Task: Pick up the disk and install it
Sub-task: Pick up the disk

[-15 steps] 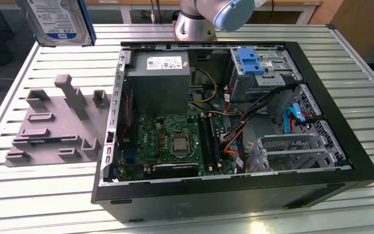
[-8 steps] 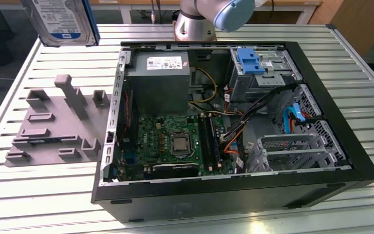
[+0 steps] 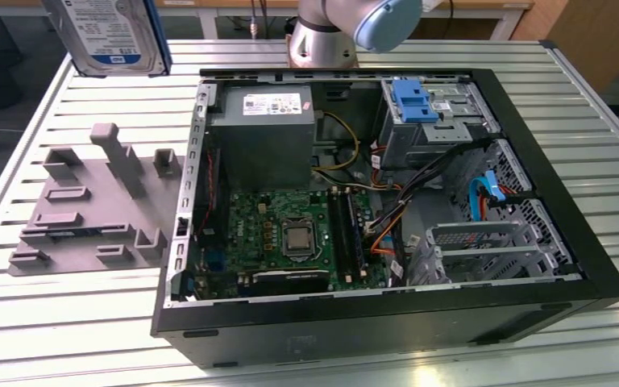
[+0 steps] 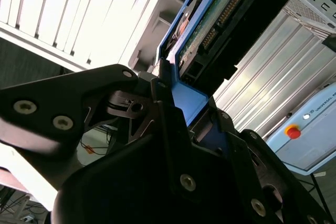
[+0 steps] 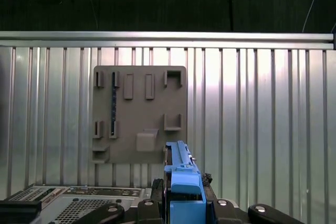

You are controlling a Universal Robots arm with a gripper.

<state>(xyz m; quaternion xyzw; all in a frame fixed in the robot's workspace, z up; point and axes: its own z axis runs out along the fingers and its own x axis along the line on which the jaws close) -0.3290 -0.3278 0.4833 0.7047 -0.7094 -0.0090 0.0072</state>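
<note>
The disk (image 3: 112, 34) hangs in the air above the table's far corner, at the exterior view's upper left, upright, with its white-and-blue label facing the camera and a blue rail frame along its sides. In both wrist views my gripper (image 4: 188, 103) is shut on the blue rail end of the disk (image 4: 220, 17), whose green circuit board and connector pins show. In the first wrist view the disk (image 5: 181, 174) is seen edge-on between the black fingers of the gripper (image 5: 182, 195), high above the grey fixture board.
An open computer case (image 3: 567, 266) lies on the slatted metal table (image 3: 94, 322), with a grey power-supply box (image 3: 261, 121), motherboard and a blue bracket (image 3: 415, 101) in the drive bay. A grey fixture board (image 3: 94, 201) (image 5: 139, 114) lies beside it. The arm's base (image 3: 337, 32) stands behind.
</note>
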